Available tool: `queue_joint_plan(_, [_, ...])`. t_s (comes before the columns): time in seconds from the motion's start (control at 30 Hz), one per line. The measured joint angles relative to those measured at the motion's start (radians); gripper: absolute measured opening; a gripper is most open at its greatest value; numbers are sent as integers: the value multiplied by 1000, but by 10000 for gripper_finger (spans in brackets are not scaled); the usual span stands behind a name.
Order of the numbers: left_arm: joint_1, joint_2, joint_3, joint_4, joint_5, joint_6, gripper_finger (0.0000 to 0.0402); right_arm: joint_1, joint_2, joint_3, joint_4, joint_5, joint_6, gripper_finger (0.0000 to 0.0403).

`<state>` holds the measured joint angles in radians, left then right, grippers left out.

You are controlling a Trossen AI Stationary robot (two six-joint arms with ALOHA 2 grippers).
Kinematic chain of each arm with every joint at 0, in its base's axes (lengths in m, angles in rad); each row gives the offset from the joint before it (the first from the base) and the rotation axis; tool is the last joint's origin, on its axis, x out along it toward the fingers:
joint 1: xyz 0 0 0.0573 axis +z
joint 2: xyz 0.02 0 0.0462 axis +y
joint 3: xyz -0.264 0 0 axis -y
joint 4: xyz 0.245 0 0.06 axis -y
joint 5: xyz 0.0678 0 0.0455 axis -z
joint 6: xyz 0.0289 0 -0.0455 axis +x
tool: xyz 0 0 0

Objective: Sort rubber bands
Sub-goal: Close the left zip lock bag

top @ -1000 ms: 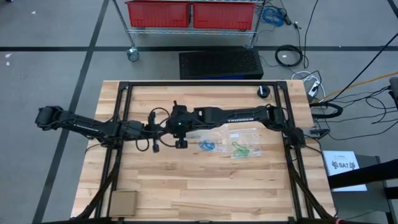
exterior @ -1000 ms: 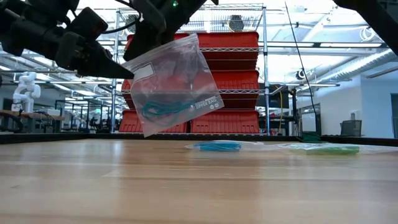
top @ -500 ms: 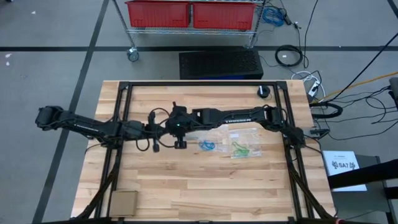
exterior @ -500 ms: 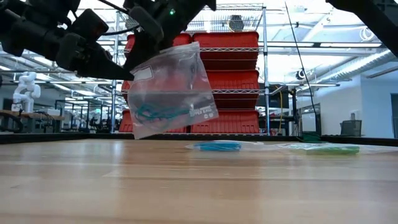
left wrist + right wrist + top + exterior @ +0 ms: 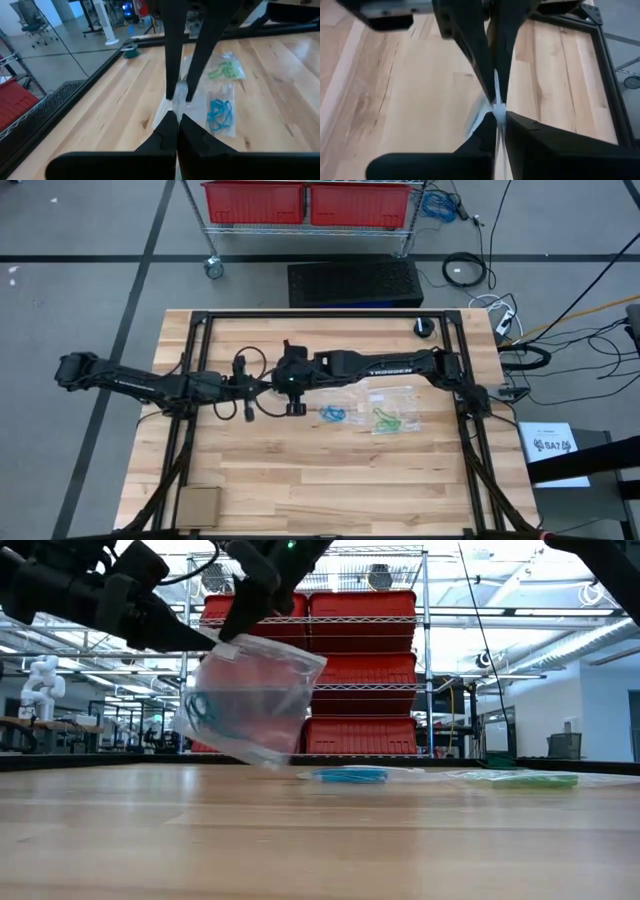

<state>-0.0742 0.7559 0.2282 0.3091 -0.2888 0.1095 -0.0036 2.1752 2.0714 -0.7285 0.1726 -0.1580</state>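
Observation:
A clear plastic bag [image 5: 250, 700] with blue rubber bands [image 5: 200, 708] inside hangs tilted above the table's middle. Both grippers are shut on its upper edge. My left gripper [image 5: 200, 640] reaches in from the table's left and my right gripper [image 5: 238, 628] comes in from above right. In the high view the arms hide this bag. Two more clear bags lie flat on the table to the right, one with blue bands [image 5: 333, 414] and one with green bands [image 5: 385, 420]. My left gripper pinches the bag's top edge [image 5: 169, 107] between its two fingertips, coming nearly level from the table's left. The bag hangs below, clear of the table. My right gripper pinches the same top edge [image 5: 496, 102] right beside the left fingers, slanting down from the right. The bag hangs tilted below it.
A black frame [image 5: 200, 330] runs around the work area. A small dark round object [image 5: 425, 327] sits at the far right corner, and a flat cardboard piece [image 5: 198, 506] lies at the near left. Bare wood lies along the table's near side.
The hanging bag has swung toward the table's left and turned, so its lower end now points down and left, and the bands inside have slid to its left side. Both grippers have stayed at its top edge.

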Motion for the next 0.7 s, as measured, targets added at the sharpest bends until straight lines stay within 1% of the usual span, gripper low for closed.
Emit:
queue_joint_plan(0.1, [0,-20,-1,-12,-1,-1,0,-1,-15,0,-46,17,5,2])
queue_joint_plan(0.57, [0,-69,-2,-58,3,-26,0,-2,-26,2,-224,17,59,3])
queue_joint_plan(0.7, [0,-71,-2,-62,1,-27,0,-1,-34,-1,-244,14,90,2])
